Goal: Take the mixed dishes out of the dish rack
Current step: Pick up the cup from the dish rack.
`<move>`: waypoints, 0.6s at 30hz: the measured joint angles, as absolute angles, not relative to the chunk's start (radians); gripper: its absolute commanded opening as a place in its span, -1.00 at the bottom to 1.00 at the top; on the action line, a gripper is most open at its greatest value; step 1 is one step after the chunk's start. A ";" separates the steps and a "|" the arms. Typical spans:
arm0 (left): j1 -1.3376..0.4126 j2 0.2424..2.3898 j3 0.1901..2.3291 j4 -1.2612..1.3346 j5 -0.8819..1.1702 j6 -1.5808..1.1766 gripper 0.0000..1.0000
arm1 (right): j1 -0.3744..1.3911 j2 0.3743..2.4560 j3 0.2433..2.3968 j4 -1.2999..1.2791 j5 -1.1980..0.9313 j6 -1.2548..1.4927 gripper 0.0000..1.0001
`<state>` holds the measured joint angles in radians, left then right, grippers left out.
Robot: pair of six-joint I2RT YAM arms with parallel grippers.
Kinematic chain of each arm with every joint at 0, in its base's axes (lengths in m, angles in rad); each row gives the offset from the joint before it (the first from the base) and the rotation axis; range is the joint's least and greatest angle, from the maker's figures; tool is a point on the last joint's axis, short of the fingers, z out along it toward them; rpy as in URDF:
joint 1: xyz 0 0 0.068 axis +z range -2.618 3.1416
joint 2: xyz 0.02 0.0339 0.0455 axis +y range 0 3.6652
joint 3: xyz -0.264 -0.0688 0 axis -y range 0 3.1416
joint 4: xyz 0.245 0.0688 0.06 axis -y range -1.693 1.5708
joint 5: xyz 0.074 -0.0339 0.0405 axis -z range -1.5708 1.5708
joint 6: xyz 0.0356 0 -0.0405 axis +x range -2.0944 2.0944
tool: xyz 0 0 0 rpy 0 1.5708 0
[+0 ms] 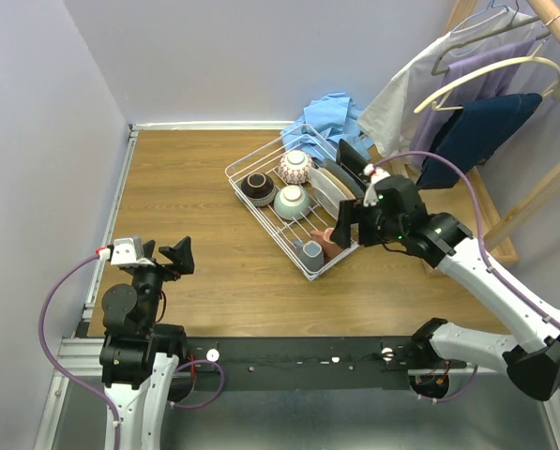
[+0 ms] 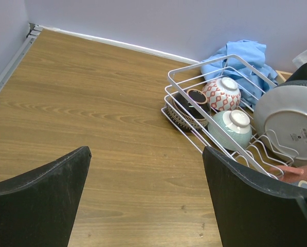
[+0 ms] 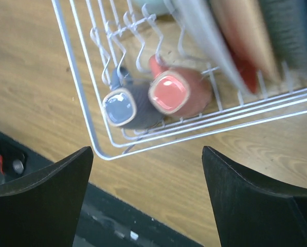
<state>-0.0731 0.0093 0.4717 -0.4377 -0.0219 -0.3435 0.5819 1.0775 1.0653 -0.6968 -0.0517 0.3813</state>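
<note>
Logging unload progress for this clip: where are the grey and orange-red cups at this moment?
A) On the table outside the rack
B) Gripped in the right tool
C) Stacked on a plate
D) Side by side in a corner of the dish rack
D: the right wrist view shows the grey cup and the orange-red cup next to each other inside a corner of the dish rack, with the right tool open and empty.
</note>
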 measured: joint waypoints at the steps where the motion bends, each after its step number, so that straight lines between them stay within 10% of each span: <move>1: -0.073 0.009 0.472 -0.438 -0.022 -0.344 0.98 | 0.624 1.095 1.076 -0.712 -0.033 0.393 0.87; 18: -0.073 0.009 0.469 -0.440 -0.022 -0.343 0.98 | 0.811 1.353 1.240 -0.797 0.076 0.374 0.67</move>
